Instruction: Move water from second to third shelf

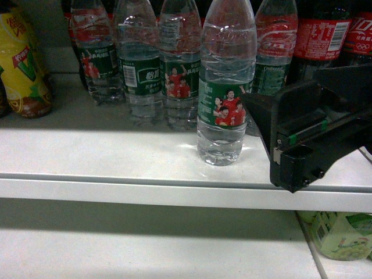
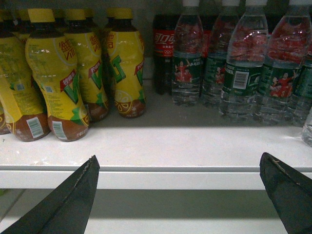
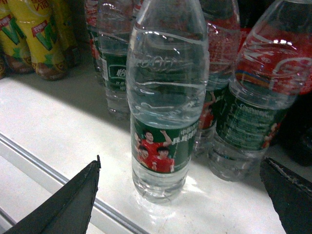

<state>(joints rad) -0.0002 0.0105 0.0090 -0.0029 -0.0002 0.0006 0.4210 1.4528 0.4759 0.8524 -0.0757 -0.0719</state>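
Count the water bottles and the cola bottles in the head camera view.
Water bottles: 5
Cola bottles: 2
Total: 7
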